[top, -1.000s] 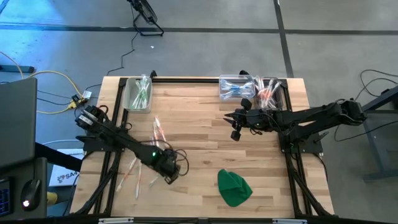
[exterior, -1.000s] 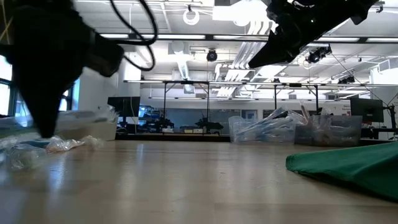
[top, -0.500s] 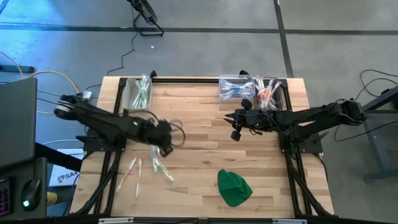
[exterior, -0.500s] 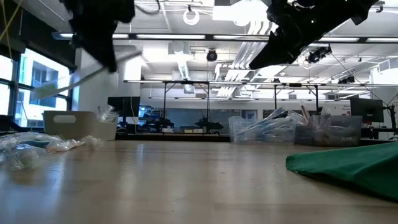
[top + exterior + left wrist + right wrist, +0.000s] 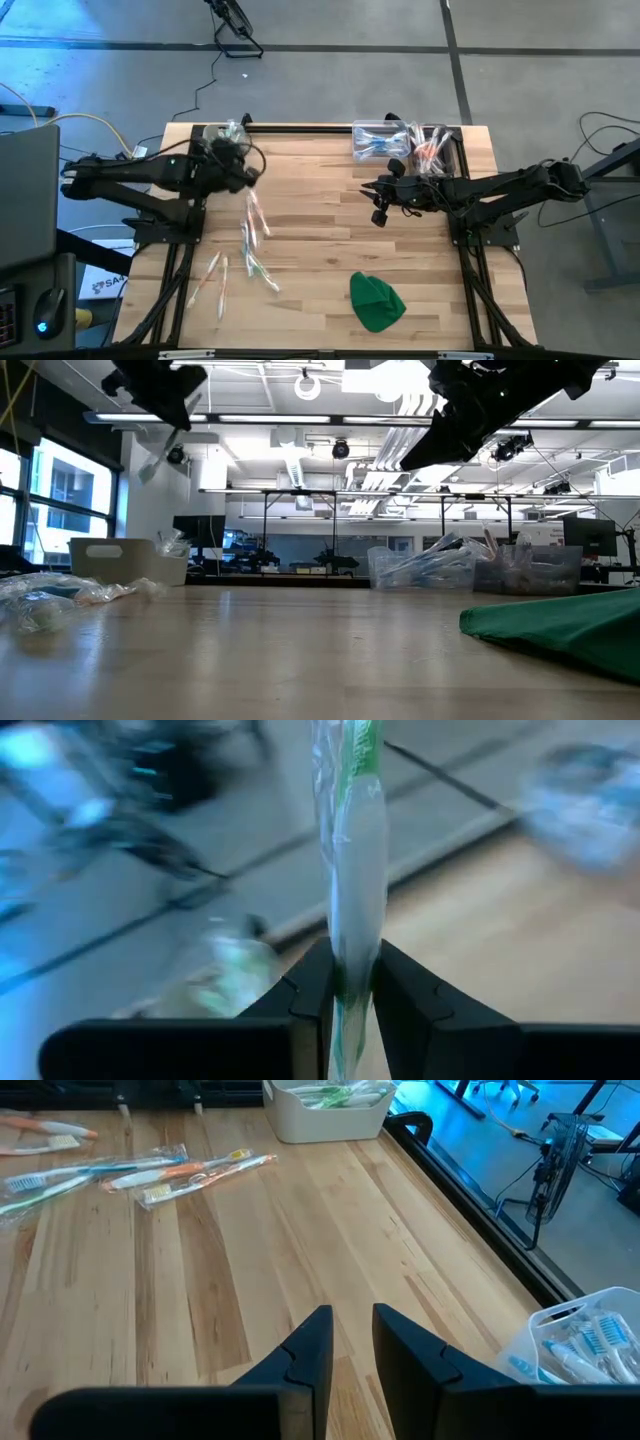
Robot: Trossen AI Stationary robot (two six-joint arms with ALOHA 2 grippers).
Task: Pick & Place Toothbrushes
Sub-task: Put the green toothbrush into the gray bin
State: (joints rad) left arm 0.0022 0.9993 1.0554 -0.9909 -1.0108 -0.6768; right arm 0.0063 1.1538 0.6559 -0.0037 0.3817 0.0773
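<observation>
My left gripper (image 5: 243, 168) hangs high beside the left whitish bin (image 5: 222, 150), shut on one wrapped toothbrush (image 5: 352, 840) with green accents. In the low view this toothbrush (image 5: 150, 463) slants down from the gripper, well above the table. Several more toothbrushes (image 5: 255, 240) lie flat on the wood at the near left, and they also show in the right wrist view (image 5: 150, 1170). My right gripper (image 5: 379, 205) waits over the table's middle right, its fingers (image 5: 350, 1325) a narrow gap apart with nothing between them. My left gripper pinches the toothbrush's wrapped shaft (image 5: 352, 935) between its two fingers, which lie across it. The fingers slant a little downward toward the table's far side. The toothbrush is lifted clear of the table, and its long part sticks out past the fingertips.
Two clear bins (image 5: 380, 140) (image 5: 432, 146) with toothbrushes stand at the far right edge. A green cloth lump (image 5: 376, 300) lies near the front, right of centre. Bare wood (image 5: 320, 220) lies between the two arms.
My left gripper has risen from the pile at the near left with the toothbrush. It has swung toward the far edge and the left bin, tipping from pointing down to a slant. The toothbrush is now lifted clear. The right arm has kept still.
</observation>
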